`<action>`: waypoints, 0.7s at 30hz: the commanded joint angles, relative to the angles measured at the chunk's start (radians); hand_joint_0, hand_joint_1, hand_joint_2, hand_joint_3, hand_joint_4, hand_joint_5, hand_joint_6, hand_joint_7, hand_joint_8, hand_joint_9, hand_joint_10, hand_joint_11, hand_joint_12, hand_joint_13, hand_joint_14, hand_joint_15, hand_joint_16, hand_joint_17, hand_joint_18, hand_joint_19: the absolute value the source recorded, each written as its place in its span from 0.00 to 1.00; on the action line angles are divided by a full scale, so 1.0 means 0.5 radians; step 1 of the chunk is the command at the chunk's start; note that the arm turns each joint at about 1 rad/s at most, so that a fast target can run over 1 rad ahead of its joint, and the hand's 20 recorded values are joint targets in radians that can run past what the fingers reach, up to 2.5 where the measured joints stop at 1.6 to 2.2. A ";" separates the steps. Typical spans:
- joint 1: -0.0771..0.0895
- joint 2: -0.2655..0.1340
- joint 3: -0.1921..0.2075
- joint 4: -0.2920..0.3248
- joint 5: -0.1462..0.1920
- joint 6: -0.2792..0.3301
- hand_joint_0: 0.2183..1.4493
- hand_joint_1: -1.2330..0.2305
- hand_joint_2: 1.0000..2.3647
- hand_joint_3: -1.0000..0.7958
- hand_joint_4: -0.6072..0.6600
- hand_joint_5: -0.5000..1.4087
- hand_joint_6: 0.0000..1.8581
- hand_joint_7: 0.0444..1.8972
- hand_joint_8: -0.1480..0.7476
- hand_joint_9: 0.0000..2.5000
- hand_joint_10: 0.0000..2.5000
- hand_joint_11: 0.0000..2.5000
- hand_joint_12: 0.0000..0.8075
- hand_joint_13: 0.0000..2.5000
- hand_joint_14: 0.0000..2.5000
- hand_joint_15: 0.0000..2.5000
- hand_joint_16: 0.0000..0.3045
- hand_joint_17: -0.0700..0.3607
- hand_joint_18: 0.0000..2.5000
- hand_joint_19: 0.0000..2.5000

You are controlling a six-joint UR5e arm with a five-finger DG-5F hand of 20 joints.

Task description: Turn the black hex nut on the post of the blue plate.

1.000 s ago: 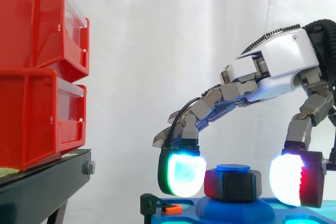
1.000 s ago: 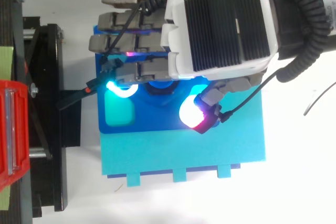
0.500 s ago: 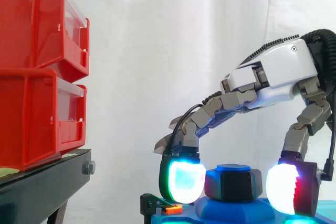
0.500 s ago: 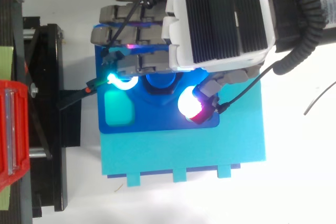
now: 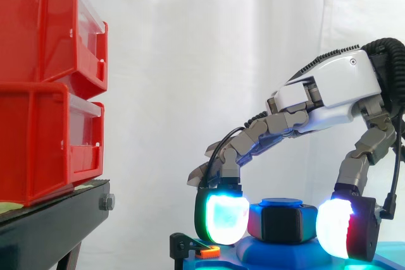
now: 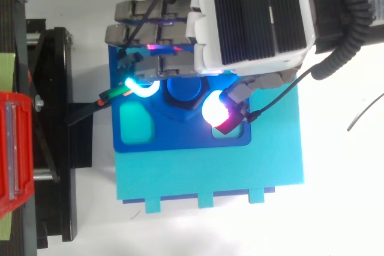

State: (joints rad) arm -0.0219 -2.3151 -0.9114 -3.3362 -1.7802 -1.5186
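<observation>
The black hex nut [image 5: 281, 224] sits on the blue post [image 5: 281, 202] of the dark blue plate [image 6: 180, 137]. My hand [image 5: 329, 90] arches over it from the right. One glowing cyan-green fingertip [image 5: 219, 219] presses the nut's left side. The white-and-red thumb pad [image 5: 342, 230] meets its right side, so the nut is pinched between them. In the top view the hand [image 6: 252, 22] covers the plate's far half, and the nut [image 6: 183, 99] peeks out between the two lit pads.
The blue plate lies on a light-blue base [image 6: 210, 172]. An orange-tipped clamp [image 5: 207, 252] grips the plate's left edge. Stacked red bins [image 5: 44, 80] stand on a black stand [image 5: 50, 226] to the left.
The finger and thumb pads have drawn inward and slightly lower, shutting the gaps beside the nut. In the top view the thumb pad slid mainly toward the plate's far side.
</observation>
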 commanded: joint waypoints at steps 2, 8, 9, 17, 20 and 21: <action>-0.005 0.001 0.000 0.000 -0.008 0.000 0.22 0.28 0.00 0.28 0.60 0.16 0.27 0.49 0.37 0.09 0.00 0.02 0.39 0.00 0.00 0.02 0.15 0.40 0.00 0.04; -0.018 0.001 0.000 -0.007 -0.023 0.000 0.21 0.27 0.00 0.28 0.60 0.16 0.27 0.49 0.37 0.09 0.00 0.02 0.39 0.00 0.00 0.02 0.16 0.41 0.00 0.04; -0.018 0.001 0.000 -0.007 -0.026 0.000 0.20 0.27 0.00 0.28 0.61 0.16 0.27 0.49 0.37 0.09 0.00 0.02 0.40 0.00 0.00 0.02 0.16 0.41 0.00 0.04; -0.027 0.001 0.000 -0.016 -0.035 0.000 0.19 0.26 0.00 0.28 0.61 0.16 0.27 0.50 0.38 0.09 0.00 0.03 0.41 0.00 0.00 0.02 0.16 0.42 0.00 0.05; -0.027 0.001 0.000 -0.019 -0.038 0.000 0.19 0.26 0.00 0.28 0.61 0.16 0.27 0.50 0.38 0.09 0.00 0.03 0.41 0.00 0.00 0.02 0.16 0.42 0.00 0.04; -0.030 0.001 0.000 -0.016 -0.038 -0.003 0.19 0.26 0.00 0.28 0.61 0.16 0.27 0.50 0.38 0.09 0.00 0.03 0.41 0.00 0.00 0.02 0.16 0.42 0.00 0.05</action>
State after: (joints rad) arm -0.0350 -2.3149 -0.9111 -3.3445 -1.7987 -1.5192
